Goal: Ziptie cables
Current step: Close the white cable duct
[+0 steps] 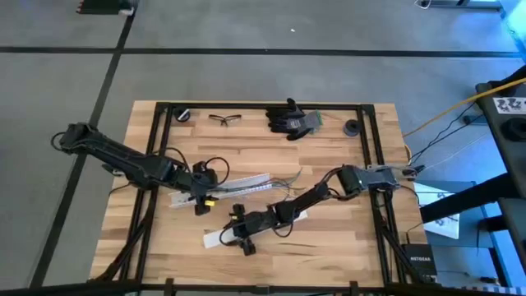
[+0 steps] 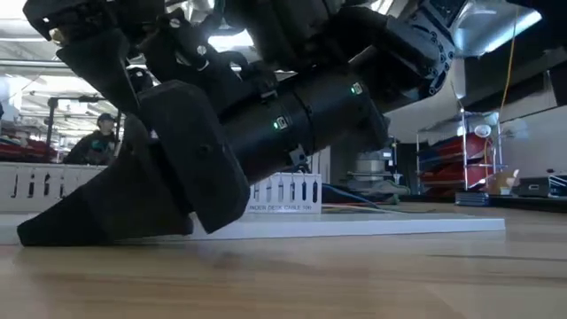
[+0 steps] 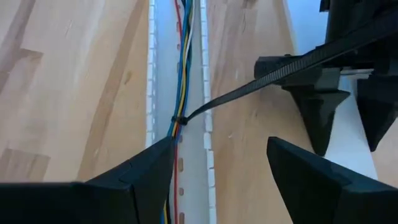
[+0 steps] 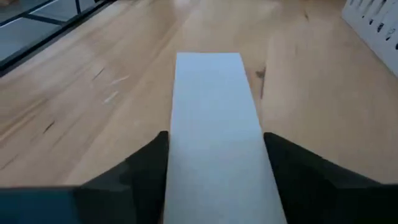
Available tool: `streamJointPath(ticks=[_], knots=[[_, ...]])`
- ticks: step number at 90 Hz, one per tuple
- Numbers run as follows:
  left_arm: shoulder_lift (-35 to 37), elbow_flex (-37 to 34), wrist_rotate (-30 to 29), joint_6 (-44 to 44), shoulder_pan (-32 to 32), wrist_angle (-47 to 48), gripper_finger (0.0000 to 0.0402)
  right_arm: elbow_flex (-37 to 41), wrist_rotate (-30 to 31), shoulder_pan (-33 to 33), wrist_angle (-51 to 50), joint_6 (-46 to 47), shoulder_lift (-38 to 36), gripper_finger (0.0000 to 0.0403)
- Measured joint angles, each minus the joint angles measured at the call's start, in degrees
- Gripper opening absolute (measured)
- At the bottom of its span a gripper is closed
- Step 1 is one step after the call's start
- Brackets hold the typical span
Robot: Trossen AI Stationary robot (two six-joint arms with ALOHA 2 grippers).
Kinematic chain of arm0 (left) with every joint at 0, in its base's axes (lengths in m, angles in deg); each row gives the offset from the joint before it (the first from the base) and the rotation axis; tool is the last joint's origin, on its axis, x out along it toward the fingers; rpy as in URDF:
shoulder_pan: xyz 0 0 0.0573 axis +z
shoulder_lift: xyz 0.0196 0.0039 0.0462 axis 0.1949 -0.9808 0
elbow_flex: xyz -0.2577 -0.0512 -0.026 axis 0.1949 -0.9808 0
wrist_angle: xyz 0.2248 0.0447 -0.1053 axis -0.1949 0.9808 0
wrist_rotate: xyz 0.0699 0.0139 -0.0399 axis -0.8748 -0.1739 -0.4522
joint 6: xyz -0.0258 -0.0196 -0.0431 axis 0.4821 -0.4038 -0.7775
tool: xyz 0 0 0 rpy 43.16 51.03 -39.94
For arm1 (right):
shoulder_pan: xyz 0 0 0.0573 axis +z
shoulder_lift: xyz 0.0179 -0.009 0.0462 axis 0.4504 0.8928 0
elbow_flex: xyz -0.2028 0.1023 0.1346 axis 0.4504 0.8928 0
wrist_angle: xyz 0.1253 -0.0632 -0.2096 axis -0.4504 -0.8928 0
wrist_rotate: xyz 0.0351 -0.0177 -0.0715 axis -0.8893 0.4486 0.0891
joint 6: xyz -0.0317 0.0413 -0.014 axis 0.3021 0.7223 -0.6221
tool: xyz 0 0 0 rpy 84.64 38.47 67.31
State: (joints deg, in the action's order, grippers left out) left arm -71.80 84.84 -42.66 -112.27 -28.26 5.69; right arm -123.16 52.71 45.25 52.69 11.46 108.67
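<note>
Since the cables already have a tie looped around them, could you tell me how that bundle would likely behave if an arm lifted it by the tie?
The cables look thin and separate, so they would probably sag either side of the zip tie. They seem light. Lying loose in the white channel, they may slide out easily.

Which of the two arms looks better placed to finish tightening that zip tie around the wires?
Probably the left. Its open gripper hovers right over the cables, where the zip tie loops them. The right gripper straddles a flat white strip elsewhere.
</note>
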Motion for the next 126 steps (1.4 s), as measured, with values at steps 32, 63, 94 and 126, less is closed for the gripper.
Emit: streamJointPath(ticks=[32, 63, 94, 126], knots=[[0.0, 0.0, 0.0, 0.0, 0.0, 0.0, 0.0241, 0.0, -0.2, -0.2, -0.6, 1.2, 0.0, 0.0227], [0.1, 0.0, 0.0, 1.0, 0.0, 0.0, 0.0241, -3.7, 0.5, -0.2, -9.1, 0.3, -0.5, 0.0211], [6.0, 1.9, -1.4, 2.0, -1.1, 0.5, 0.0241, -6.6, 6.0, -0.2, -23.5, -2.7, -4.9, 0.0210], [11.6, 2.0, -3.9, 2.8, -1.1, 0.5, 0.0241, -6.7, 10.1, -0.2, -36.5, -2.5, -14.8, 0.0210]])
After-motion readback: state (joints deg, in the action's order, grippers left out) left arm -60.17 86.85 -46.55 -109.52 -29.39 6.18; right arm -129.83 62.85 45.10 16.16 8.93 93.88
